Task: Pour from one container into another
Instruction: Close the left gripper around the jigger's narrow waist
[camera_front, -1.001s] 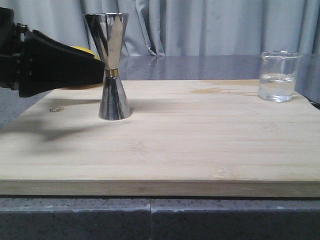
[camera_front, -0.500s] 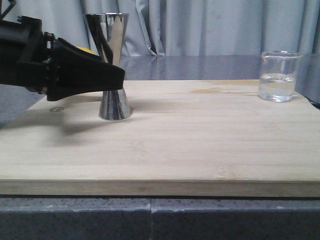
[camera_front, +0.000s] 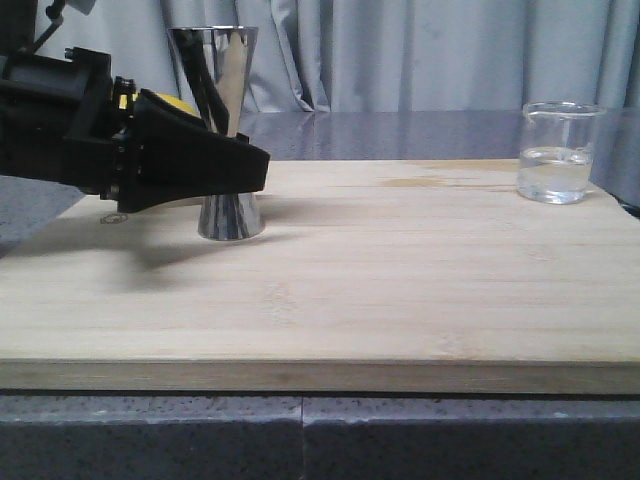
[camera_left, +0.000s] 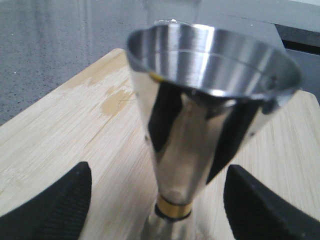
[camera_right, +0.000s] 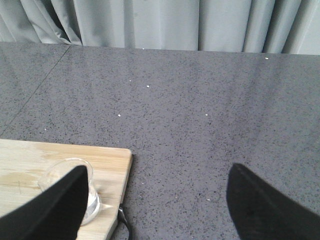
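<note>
The near half of the bamboo cutting board (camera_front: 350, 300) lying on the dark speckled counter (camera_front: 300, 430) is bare. Farther in, toward the board's left edge, stands the steel jigger (camera_front: 222, 130), upright on its lower cone, with the left claw (camera_front: 245, 170) reaching across at the level of its gold-banded waist; the left wrist view shows the claw spread wide, one black finger (camera_left: 50, 205) on each side of the jigger (camera_left: 200, 125) and neither touching it. The waist is the natural place to grip: the polished cones above and below would likely slip under the pads, while the narrow neck keeps them from sliding either way. The jigger is stiff and probably light, but tall on a small foot, so a sideways nudge could tip it. A yellow lemon (camera_front: 165, 99) peeks out just behind the claw. At the far right corner of the board sits the glass beaker (camera_front: 557, 152), upright and roughly half full of clear liquid, well apart from the jigger. Glass is hard, smooth and breakable, and the liquid will slosh, so it wants a firm hold around the wall below the rim and a slow tilt toward its lip. The right claw (camera_right: 155, 205) hangs wide above the counter just beyond that corner, with the beaker (camera_right: 75, 187) beside one finger and not between them.
</note>
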